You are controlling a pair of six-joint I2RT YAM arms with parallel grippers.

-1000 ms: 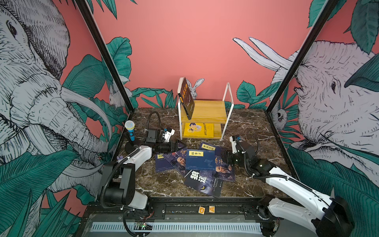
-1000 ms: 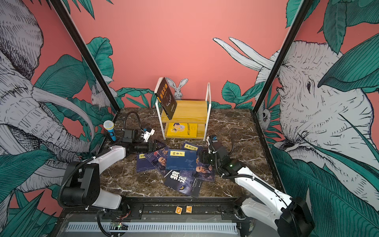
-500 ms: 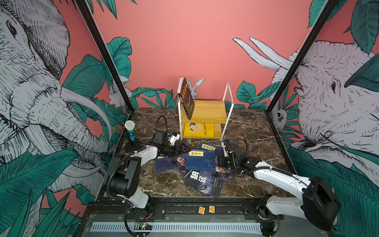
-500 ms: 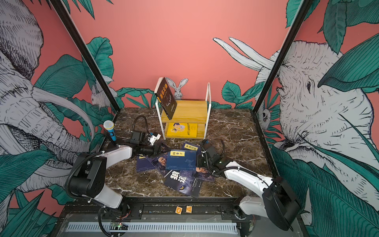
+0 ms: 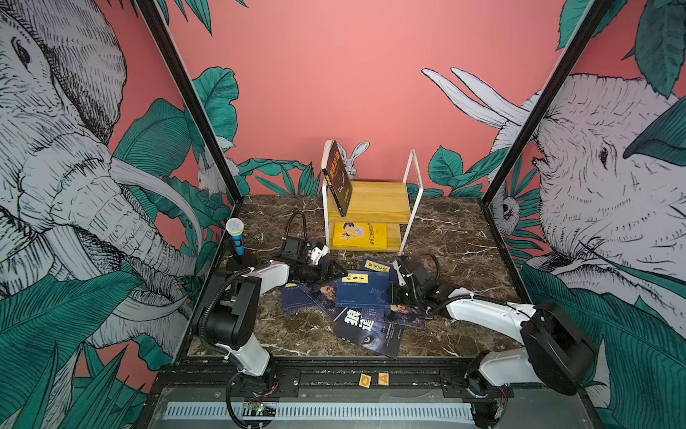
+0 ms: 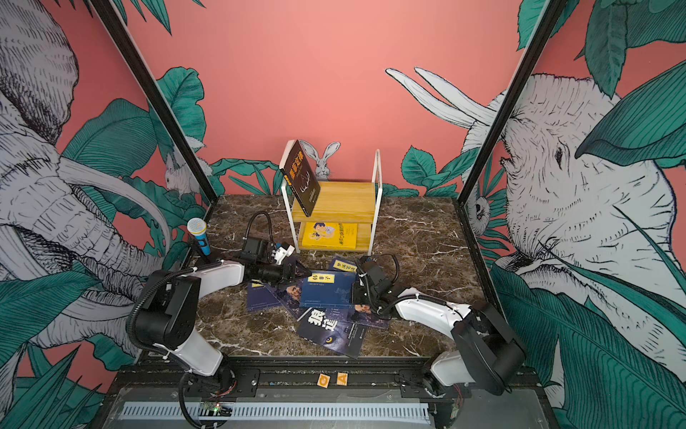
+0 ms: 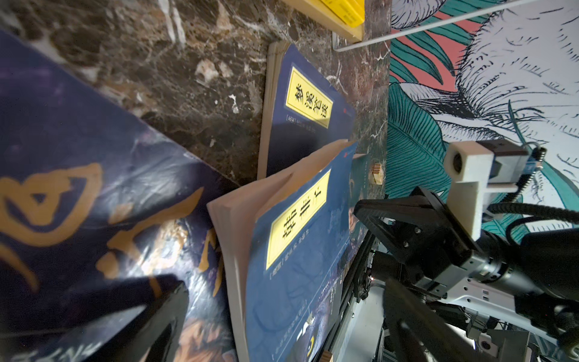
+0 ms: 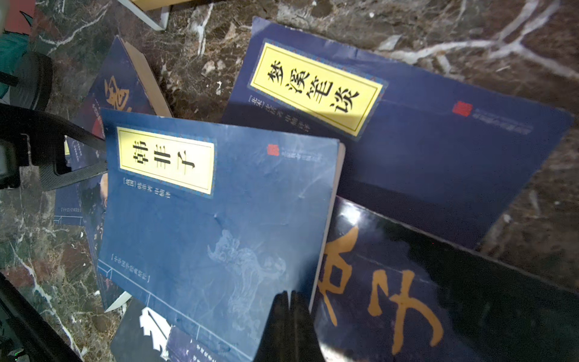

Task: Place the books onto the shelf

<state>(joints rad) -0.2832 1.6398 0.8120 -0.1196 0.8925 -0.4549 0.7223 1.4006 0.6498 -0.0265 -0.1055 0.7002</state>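
Your left gripper [image 6: 299, 272] lies low at the left side of the pile. Its jaws are spread wide and hold nothing. The books [image 5: 356, 302] lie flat and overlapping in the middle of the tabletop, in front of the shelf [image 5: 378, 202] at the back edge; it already holds two others. They are thin paperbacks, likely light, floppy and slick-covered, so expect sagging and sliding. The top navy book [image 8: 203, 225] has its cover parting from its pages, so grip cover and pages together through the full thickness, not one leaf. Your right gripper [image 8: 289, 302] sits at that book's right edge with its jaws pressed together. I cannot tell whether they pinch the cover.
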